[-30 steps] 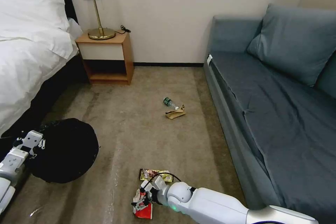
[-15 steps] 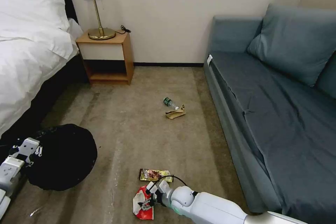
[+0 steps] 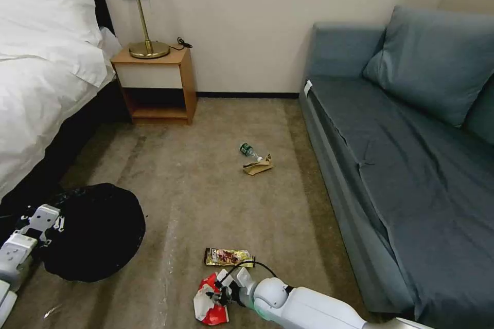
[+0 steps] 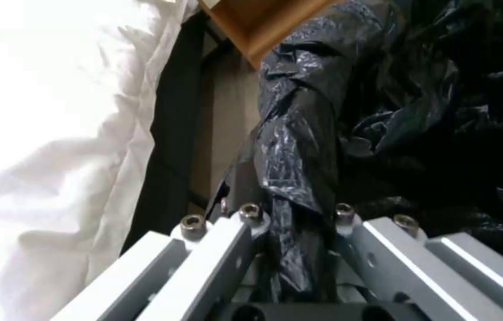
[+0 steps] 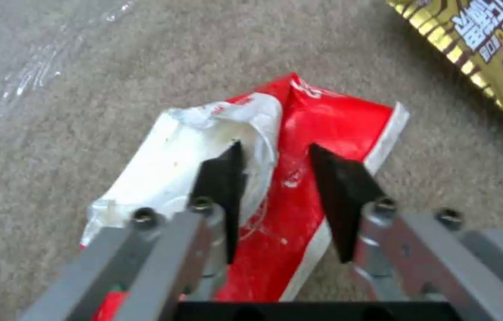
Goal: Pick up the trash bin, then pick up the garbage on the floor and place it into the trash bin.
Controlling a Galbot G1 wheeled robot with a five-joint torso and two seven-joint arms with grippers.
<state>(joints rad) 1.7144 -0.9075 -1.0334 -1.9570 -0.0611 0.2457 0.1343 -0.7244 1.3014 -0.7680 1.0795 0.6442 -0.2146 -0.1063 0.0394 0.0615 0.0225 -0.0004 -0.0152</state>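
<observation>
So the right gripper is down at the carpet at the bottom centre of the head view, fingers parted a bit with a gap between the black pads; they're straddling a fold of the crumpled red-and-white wrapper but I wouldn't call it clamped yet, there's daylight between the pads and nothing looks pinched. The gold-brown snack wrapper lies flat just above it in the head view, near but not touching as far as I can tell.

Over at the lower left the left gripper is closed on the bagged rim of the trash bin; in the wrist shot a twisted ridge of black bag runs right between its fingers; the bin is tipped so its dark mouth faces the camera, beside the bed.

Further up the carpet, mid-frame, the small bottle and the brown paper sit touching each other, well away from both arms; sofa on the right, nightstand with lamp upper left.

My read: bin pickup is done, we're on the first piece of garbage; next move needs the fingers to close firmly on that fold, then lift and swing across to the bin mouth; thin wrapper could slip out.
</observation>
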